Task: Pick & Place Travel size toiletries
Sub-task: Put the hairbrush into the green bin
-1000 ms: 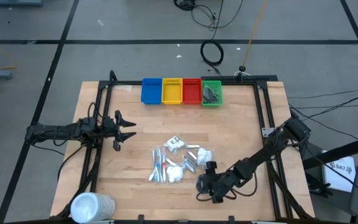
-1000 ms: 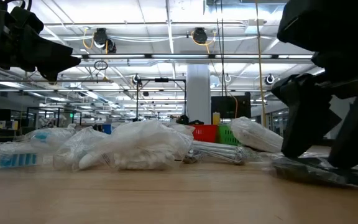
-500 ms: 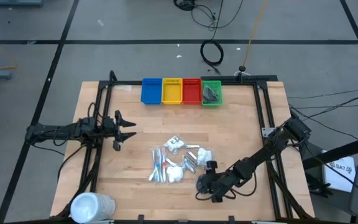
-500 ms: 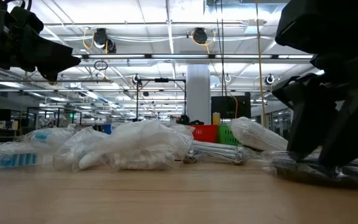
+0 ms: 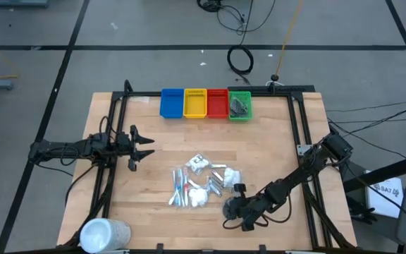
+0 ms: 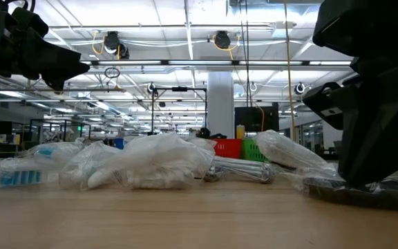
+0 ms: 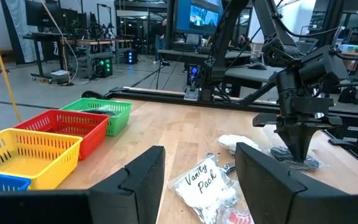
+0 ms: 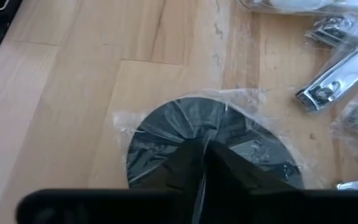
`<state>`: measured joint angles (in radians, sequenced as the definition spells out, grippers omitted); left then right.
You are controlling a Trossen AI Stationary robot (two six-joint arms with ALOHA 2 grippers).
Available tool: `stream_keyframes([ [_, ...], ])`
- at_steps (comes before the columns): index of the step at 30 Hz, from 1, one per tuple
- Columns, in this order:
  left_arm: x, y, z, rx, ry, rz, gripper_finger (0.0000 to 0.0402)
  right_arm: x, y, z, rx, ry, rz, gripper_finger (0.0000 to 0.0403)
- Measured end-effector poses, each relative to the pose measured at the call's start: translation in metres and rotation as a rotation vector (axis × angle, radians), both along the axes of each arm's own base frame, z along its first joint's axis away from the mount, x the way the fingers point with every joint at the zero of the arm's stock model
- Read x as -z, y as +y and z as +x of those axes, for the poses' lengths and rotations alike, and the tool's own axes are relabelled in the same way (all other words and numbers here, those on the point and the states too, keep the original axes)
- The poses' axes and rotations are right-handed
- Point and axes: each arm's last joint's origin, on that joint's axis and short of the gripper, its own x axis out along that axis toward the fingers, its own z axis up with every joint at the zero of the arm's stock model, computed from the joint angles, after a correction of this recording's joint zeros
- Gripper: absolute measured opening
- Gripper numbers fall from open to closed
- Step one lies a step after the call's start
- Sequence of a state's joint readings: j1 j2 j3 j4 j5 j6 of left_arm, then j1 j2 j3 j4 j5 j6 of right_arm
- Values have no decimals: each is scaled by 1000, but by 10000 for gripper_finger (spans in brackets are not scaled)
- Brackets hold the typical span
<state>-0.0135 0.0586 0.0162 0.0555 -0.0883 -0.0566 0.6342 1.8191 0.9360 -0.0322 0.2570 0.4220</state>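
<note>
The travel size toiletries lie in a pile [image 5: 201, 182] at the table's middle: white packets, silver nail clippers [image 8: 334, 81] and blue and red sticks in clear wrap. A dark grey disc in clear wrap [image 8: 166, 134] lies flat on the wood at the pile's near right. My right gripper [image 5: 232, 210] stands over it with its fingers shut on it, as the low view [image 6: 368, 176] also shows. My left gripper [image 5: 144, 148] waits open above the table's left side, holding nothing. My right gripper comes from above, pointing steeply down. Its fingertips [image 8: 194, 163] meet on the disc's wrapped top [image 8: 219, 127], near its middle. Whether they pinch only the clear wrap or the disc as well, I cannot tell. The disc [image 6: 354, 192] lies flat on the table.
Blue [image 5: 171, 103], yellow [image 5: 195, 103], red [image 5: 218, 103] and green [image 5: 240, 106] bins stand in a row at the far edge; the green one holds dark items. A large white cylinder [image 5: 105, 233] lies at the near left corner. Bare wood lies between bins and pile.
My right gripper has shut its fingers over the dark disc while staying in place above it. The disc still lies flat on the table.
</note>
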Motion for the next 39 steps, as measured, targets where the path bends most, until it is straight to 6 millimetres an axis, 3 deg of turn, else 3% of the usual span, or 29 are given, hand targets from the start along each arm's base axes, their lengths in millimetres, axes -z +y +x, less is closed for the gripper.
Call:
stream_keyframes([
  [4, 0, 0, 0, 0, 0, 0, 191, 0, 0, 0, -22, 0, -12, 3],
  [13, 0, 0, 0, 0, 0, 0, 191, -5, 0, 0, -41, -23, -12, 1],
  [25, 0, 0, 0, 0, 0, 0, 191, -58, -5, -7, -119, -178, 16, 0],
  [32, 0, 0, 0, 0, 0, 0, 191, -77, -7, -11, -168, -254, 9, 0],
  [39, 0, 0, 0, 0, 0, 0, 191, -70, -13, -19, -180, -398, 78, 0],
])
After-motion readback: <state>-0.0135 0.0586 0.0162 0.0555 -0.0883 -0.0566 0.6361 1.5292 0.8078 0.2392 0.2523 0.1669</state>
